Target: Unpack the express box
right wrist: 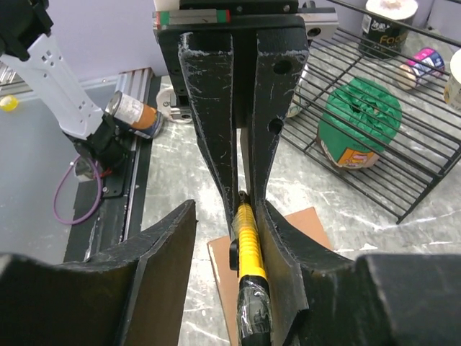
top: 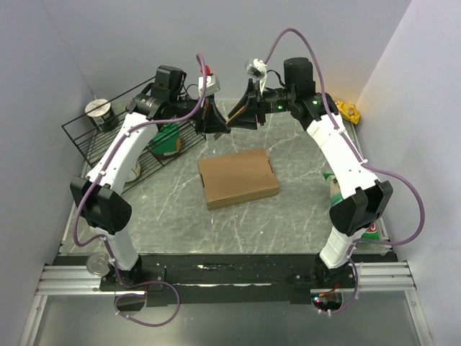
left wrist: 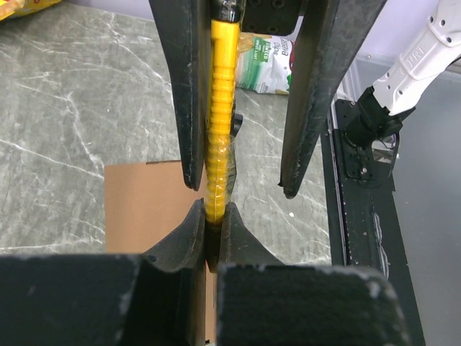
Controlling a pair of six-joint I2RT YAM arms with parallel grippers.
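While the left gripper [left wrist: 213, 220] is clenched hard on one end of a yellow box cutter [left wrist: 222, 86], the right gripper [right wrist: 227, 216] has its jaws apart and straddling the ribbed handle. One finger sits right against the handle and the other has a clear gap, so it isn't gripping anything yet. Looks like a mid-air hand-off, tbh.

The express box [top: 238, 178] lies flat on the marble table [top: 302, 209], flaps shut. It's just on the near side of where the two grippers meet, and nothing is touching it.

To do this bit well, the right jaws probably want to centre on the handle first, so that closing doesn't shove the cutter sideways. They should bite on the ribbed part, not the wrapped end. The left one shouldn't let go until that grip is solid. Can't tell from these views which end the blade is on, so that's worth watching.
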